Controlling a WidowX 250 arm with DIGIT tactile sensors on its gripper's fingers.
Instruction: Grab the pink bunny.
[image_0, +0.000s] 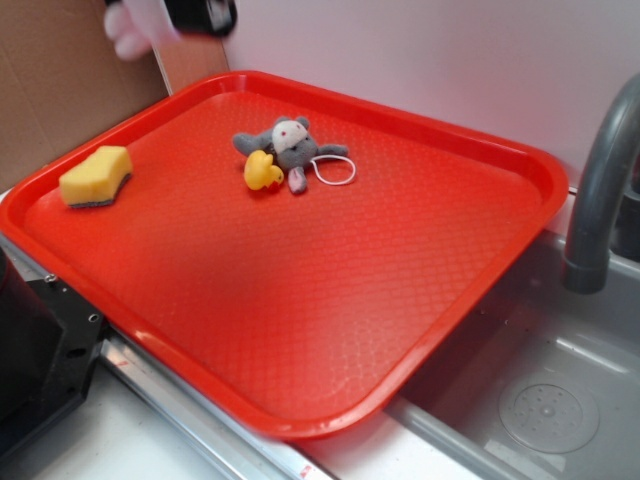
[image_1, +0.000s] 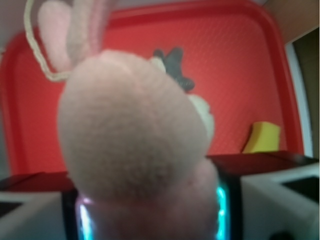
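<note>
The pink bunny (image_0: 132, 32) hangs high above the far left corner of the red tray (image_0: 330, 300), at the top edge of the exterior view. My gripper (image_0: 168, 18) is shut on it. In the wrist view the fuzzy pale-pink bunny (image_1: 132, 130) fills most of the picture. Its long ears and white string loop (image_1: 36, 50) point up, and its body is squeezed between my gripper (image_1: 150, 212) fingers. Most of the gripper is cut off in the exterior view.
On the tray lie a grey plush animal with a white face (image_0: 290, 145), a small yellow duck (image_0: 263, 172) touching it, and a yellow sponge (image_0: 95, 177) at the left. A grey faucet (image_0: 600, 190) and sink (image_0: 540, 400) stand right; cardboard (image_0: 60, 80) behind.
</note>
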